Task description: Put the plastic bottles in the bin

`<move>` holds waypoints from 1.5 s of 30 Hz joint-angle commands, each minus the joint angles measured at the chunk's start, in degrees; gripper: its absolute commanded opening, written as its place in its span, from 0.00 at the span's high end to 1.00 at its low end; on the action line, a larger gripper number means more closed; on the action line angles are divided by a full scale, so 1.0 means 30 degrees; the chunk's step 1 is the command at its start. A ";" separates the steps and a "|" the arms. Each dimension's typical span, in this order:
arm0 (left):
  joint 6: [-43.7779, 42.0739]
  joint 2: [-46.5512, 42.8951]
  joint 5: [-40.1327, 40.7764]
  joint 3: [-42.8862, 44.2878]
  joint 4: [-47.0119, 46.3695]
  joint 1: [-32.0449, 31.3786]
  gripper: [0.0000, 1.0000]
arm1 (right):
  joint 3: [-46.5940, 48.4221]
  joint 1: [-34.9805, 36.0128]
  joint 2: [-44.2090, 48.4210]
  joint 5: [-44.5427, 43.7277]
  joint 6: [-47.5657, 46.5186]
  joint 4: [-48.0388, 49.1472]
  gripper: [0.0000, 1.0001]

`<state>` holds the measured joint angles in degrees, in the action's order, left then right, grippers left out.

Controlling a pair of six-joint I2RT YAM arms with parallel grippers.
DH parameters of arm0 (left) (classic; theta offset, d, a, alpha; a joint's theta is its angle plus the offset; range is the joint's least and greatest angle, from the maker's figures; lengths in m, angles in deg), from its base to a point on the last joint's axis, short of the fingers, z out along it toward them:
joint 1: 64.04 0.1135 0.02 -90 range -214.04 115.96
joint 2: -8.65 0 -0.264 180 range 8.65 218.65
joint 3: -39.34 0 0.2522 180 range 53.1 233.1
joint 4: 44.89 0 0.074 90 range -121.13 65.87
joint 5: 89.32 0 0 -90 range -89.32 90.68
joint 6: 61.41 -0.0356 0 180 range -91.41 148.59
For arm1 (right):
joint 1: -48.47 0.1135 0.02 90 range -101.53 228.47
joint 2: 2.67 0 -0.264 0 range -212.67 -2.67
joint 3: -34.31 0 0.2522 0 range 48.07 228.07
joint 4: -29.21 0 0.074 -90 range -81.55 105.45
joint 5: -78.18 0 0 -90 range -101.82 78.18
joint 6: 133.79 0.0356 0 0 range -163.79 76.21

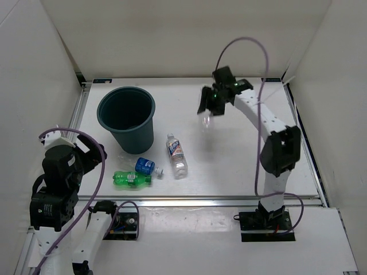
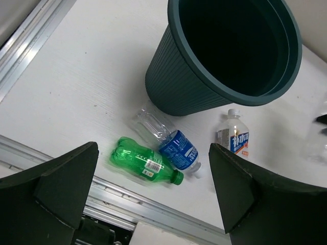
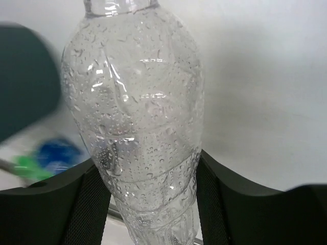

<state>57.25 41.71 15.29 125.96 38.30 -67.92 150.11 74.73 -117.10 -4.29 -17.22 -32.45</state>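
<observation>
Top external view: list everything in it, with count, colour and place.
bin: 1, dark teal-grey, upright, rear left of the table
plain clear bottle: 1, clear, gripped by the right gripper, to the right of the bin
white/red/blue-label bottle: 1, clear, lying in front of the bin, to its right
blue-label bottle: 1, clear, lying in front of the bin
green bottle: 1, green, lying by the near edge, next to the blue-label bottle
table: 1, white
left gripper: 1, black, open, near left corner
right gripper: 1, black, shut on the plain clear bottle
</observation>
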 commanded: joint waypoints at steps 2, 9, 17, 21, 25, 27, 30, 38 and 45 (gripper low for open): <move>0.1664 -0.0587 -0.0088 -0.0407 -0.0493 -0.0084 0.00 | 0.4794 0.1527 0.3605 0.0039 0.2189 0.2750 0.44; 0.4156 -0.1442 -0.1440 -0.1962 -0.1141 -0.0084 0.00 | 1.3978 0.4481 -0.1436 0.1973 0.1984 0.7167 0.37; 0.3689 0.0816 -0.2146 -0.1435 -0.0057 -0.0084 0.00 | 1.4389 0.7706 -0.4776 0.1445 0.0552 1.1742 0.24; 0.3248 0.0816 -0.2146 -0.1259 -0.0057 -0.0084 0.00 | 1.4297 0.8180 -0.4778 0.1269 -0.1089 1.1339 0.00; 0.3451 0.0816 -0.2146 -0.1084 0.0119 -0.0084 0.00 | 1.3103 0.8180 -0.1650 -0.1914 -0.2759 1.0283 0.00; 0.4036 0.0235 -0.2146 -0.1259 0.0119 -0.0084 0.00 | 1.0177 0.7714 0.1211 -0.3732 -0.2852 1.0109 0.00; 0.5146 -0.0703 -0.1911 -0.2603 0.0295 -0.0084 0.00 | 0.5562 0.5433 0.4438 -0.4883 -0.1011 0.8650 0.00; 0.7376 -0.3402 -0.1416 -0.5330 -0.0055 -0.0084 0.00 | -0.4240 0.0563 0.6181 0.2470 0.1340 0.5859 0.00; 0.8052 -0.2789 -0.0595 -0.5507 0.0002 -0.0084 0.00 | -0.6769 0.1992 0.4104 0.4756 0.0695 0.7060 0.00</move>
<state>79.68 31.51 11.27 109.79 38.89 -67.92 128.76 77.77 -105.52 3.84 -14.18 -11.32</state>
